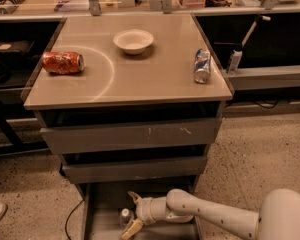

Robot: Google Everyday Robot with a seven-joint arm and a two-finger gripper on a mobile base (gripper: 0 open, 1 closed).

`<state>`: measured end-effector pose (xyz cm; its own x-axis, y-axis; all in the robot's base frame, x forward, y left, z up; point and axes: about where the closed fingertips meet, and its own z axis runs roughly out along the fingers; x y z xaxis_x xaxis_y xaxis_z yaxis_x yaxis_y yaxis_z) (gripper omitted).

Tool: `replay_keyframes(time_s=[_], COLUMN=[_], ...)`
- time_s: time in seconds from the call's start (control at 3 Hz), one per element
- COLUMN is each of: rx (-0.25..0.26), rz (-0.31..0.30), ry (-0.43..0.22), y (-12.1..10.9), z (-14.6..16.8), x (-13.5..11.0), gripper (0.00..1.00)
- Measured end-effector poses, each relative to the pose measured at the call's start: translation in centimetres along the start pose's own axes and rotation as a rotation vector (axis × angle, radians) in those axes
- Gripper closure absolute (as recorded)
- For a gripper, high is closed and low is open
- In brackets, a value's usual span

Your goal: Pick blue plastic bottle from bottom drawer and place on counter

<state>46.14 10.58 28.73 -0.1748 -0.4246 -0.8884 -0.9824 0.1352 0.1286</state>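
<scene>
The bottom drawer (pixel 106 204) is pulled open at the foot of the cabinet. The blue plastic bottle (pixel 125 217) stands in it; only its white cap and upper part show at the frame's lower edge. My gripper (pixel 132 214) reaches in from the right, low in the drawer, with its fingers spread, one finger (pixel 135 199) above and one below, on either side of the bottle. I cannot tell if they touch it. The counter (pixel 155 74) is the glossy beige top with a white arc mark.
On the counter lie an orange soda can (pixel 63 63) on its side at the left, a white bowl (pixel 133 41) at the back middle and a blue-silver soda can (pixel 202 66) at the right. Two upper drawers (pixel 130 136) are slightly open. A cable (pixel 72 221) runs on the floor at the left.
</scene>
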Motion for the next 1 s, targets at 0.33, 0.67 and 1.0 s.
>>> replay_keyframes(time_s=[0.33, 0.67, 1.0], rx=[-0.012, -0.016, -0.023], rz=[-0.003, 0.004, 0.011], ry=[-0.005, -0.014, -0.022], y=[-0.4, -0.3, 0.2], z=[1.3, 2.4, 3.2], x=[1.1, 2.2, 3.1], gripper=[0.0, 0.0, 0.0])
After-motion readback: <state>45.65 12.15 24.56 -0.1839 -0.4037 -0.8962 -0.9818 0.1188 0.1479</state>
